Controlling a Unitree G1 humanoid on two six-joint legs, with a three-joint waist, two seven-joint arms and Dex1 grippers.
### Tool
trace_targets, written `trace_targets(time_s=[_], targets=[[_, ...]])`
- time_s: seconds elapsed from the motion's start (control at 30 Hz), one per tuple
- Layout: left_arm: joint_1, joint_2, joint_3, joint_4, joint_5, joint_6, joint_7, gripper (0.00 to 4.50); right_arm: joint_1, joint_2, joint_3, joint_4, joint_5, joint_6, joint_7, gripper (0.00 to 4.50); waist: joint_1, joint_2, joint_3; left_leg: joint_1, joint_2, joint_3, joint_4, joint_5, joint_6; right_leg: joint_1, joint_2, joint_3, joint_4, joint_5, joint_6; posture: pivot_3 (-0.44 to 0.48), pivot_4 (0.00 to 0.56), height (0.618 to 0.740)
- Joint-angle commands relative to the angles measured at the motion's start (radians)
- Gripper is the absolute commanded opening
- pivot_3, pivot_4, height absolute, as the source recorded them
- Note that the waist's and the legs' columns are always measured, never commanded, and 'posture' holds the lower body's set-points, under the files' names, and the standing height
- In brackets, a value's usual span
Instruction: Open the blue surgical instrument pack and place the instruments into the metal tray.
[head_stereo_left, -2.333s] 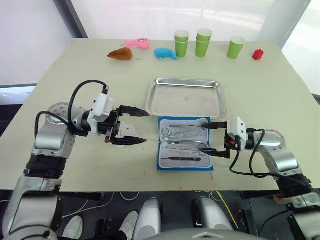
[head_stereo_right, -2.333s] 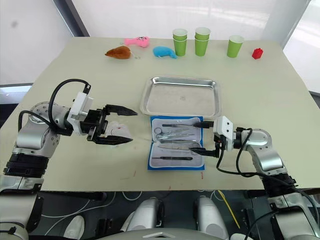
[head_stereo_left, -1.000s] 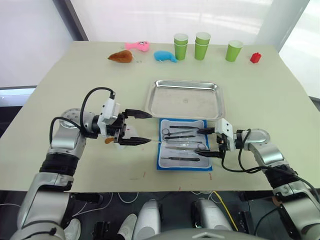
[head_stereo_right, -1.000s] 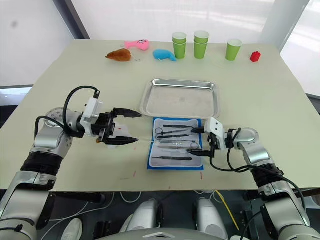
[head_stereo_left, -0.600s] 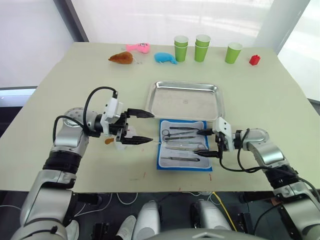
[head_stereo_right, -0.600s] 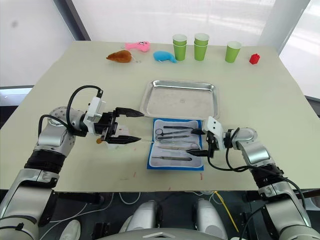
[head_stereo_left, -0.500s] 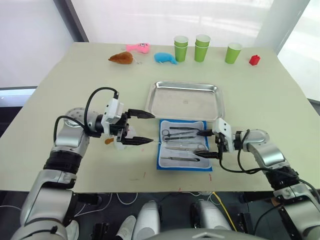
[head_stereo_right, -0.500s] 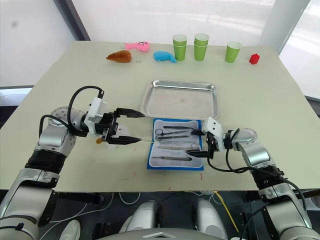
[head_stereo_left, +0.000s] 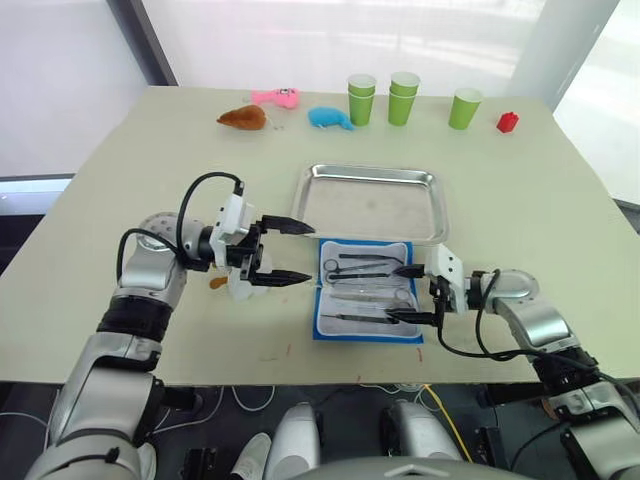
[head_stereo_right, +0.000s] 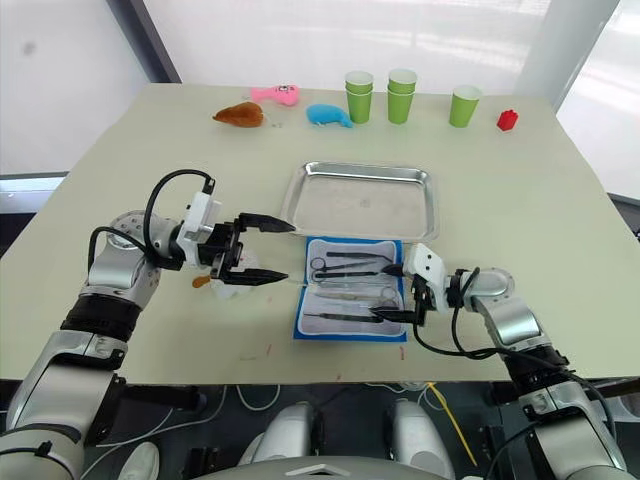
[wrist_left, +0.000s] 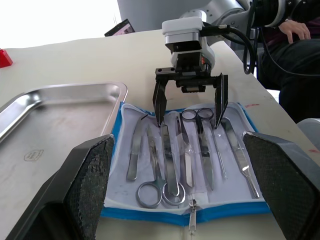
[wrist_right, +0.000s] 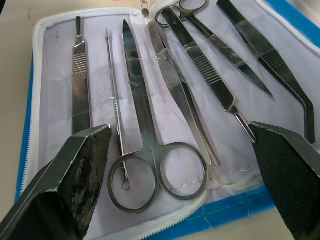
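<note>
The blue surgical instrument pack lies open and flat on the table, just in front of the metal tray, which holds nothing. Several silver instruments, scissors, forceps and tweezers, lie side by side on its white lining. My right gripper is open, low over the pack's right part, with its fingers astride the ring-handled scissors. My left gripper is open just left of the pack and holds nothing. The right gripper also appears in the left wrist view, across the pack.
Five green cups, a red block, a blue plush toy, a brown toy and a pink toy line the far edge. A small white and orange object lies under the left gripper. A seated person is off to my right.
Both arms have closed in on the pack: the left gripper moved right toward its left edge, the right gripper moved left and lower over the instruments. Pack and tray have not moved.
</note>
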Motion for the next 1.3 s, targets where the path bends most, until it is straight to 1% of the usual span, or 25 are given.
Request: trace_targets(time_s=[0.03,0.3,0.63,0.77,0.97,1.0,1.03,1.1,1.13,1.3], targets=[[-0.023,-0.006,-0.002,0.006,0.008,-0.028,-0.049,4.35,0.024,-0.003,0.04,0.164,-0.078,-0.066,-0.019,4.5,-0.002,0.001,0.001,0.0,0.0,0.0,0.0,0.0,0.0,0.0,0.0,0.0,0.0,0.0,0.0,0.0,0.15,0.74],[-0.014,-0.01,-0.003,0.001,0.008,-0.033,-0.049,4.35,0.023,0.008,0.047,0.229,-0.075,-0.156,-0.002,4.5,-0.002,0.001,0.001,0.0,0.0,0.0,0.0,0.0,0.0,0.0,0.0,0.001,0.0,0.0,0.0,0.0,0.15,0.74],[-0.024,-0.018,0.002,0.012,0.017,-0.036,-0.049,4.35,0.031,0.007,0.05,0.26,-0.079,-0.165,0.006,4.5,-0.002,0.001,0.001,0.001,0.0,0.001,0.0,0.0,0.0,0.0,0.0,0.001,0.0,0.0,0.0,0.0,0.15,0.74],[-0.05,-0.025,-0.015,0.049,0.082,-0.024,-0.049,4.35,0.039,0.005,0.051,0.255,-0.077,-0.156,0.007,4.5,-0.001,0.001,0.001,0.001,0.0,0.001,0.0,0.0,0.0,0.0,0.0,0.001,0.0,0.0,0.0,0.0,0.15,0.74],[-0.128,-0.064,-0.039,0.139,0.166,-0.049,-0.049,4.35,0.041,0.01,0.051,0.256,-0.076,-0.154,0.003,4.5,0.0,0.001,0.0,0.001,0.0,0.001,0.0,0.0,0.0,0.001,0.001,0.001,0.0,0.0,0.0,0.0,0.15,0.74],[-0.152,-0.082,-0.041,0.169,0.185,-0.056,-0.048,3.85,0.038,0.012,0.051,0.259,-0.077,-0.155,0.002,4.5,0.001,0.001,0.0,0.001,0.0,0.0,0.0,0.0,0.0,0.001,0.001,0.001,0.0,0.0,0.0,0.0,0.15,0.74],[-0.17,-0.097,-0.04,0.195,0.203,-0.069,-0.046,3.57,0.037,0.014,0.051,0.26,-0.077,-0.155,0.0,4.5,0.001,0.001,0.0,0.001,0.0,0.0,0.0,0.0,0.0,0.001,0.001,0.001,0.0,0.0,0.0,0.0,0.15,0.74],[-0.191,-0.123,-0.037,0.236,0.234,-0.109,-0.042,2.58,0.036,0.016,0.05,0.261,-0.077,-0.156,-0.001,4.5,-0.001,0.001,0.0,0.001,0.0,0.0,0.0,0.0,0.0,0.001,0.001,0.001,0.0,0.0,0.0,0.0,0.15,0.74],[-0.201,-0.135,-0.041,0.258,0.255,-0.127,-0.033,2.22,0.036,0.017,0.049,0.26,-0.077,-0.155,-0.002,4.5,-0.001,0.001,0.0,0.001,0.0,0.0,0.0,0.0,0.0,0.001,0.002,0.002,0.0,0.0,0.0,0.0,0.15,0.74],[-0.251,-0.187,-0.056,0.361,0.35,-0.178,0.009,2.22,0.039,0.018,0.044,0.256,-0.075,-0.154,-0.004,4.5,-0.002,0.001,0.0,0.001,0.0,-0.001,0.0,0.0,0.0,0.001,0.005,0.006,0.0,0.0,0.0,0.0,0.15,0.74]])
